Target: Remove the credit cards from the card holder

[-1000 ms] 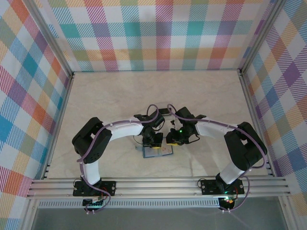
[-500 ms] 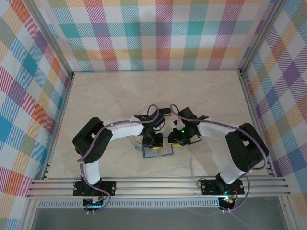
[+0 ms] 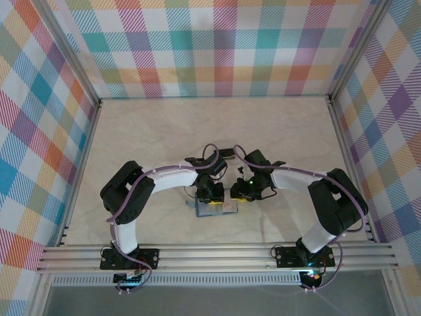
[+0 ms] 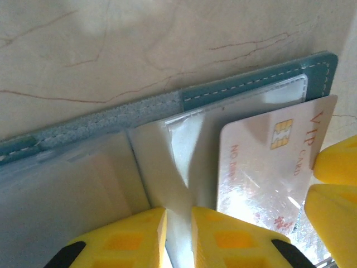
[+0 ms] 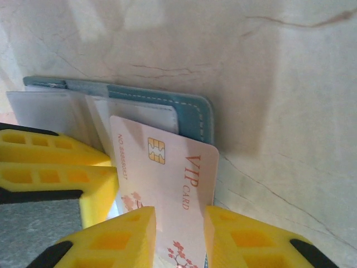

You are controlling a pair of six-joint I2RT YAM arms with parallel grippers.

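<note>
Locating the card holder: it lies open and flat on the tabletop, near the middle toward the arm bases, with both pincers down over it. One pale card, lettered "VIP CARD" in red and carrying a gold chip, rests on the holder's right-hand half. One corner of the card reaches just past the teal stitched border. In the right wrist view, the card's long axis runs from the chip end, farthest from the camera, straight back under the right pincer. The lettering follows the same axis. The right pincer's jaws stand partly apart. The card face shows in the gap and both long edges pass beneath the fingers, so the card is wider than the gap and is not pinched across its width. Whether the tips press on the face cannot be determined. The left pincer sits just beside the card's left long edge, on a clear pocket leaf. Its fingers leave only a narrow slit, and a fold of the leaf runs into it. Whether that leaf is clamped cannot be determined. The right arm is the nearer one to the card. Judged from this layout, extraction calls for a draw along the long axis toward the right pincer. How much of the card is tucked in a pocket is hidden.
</note>
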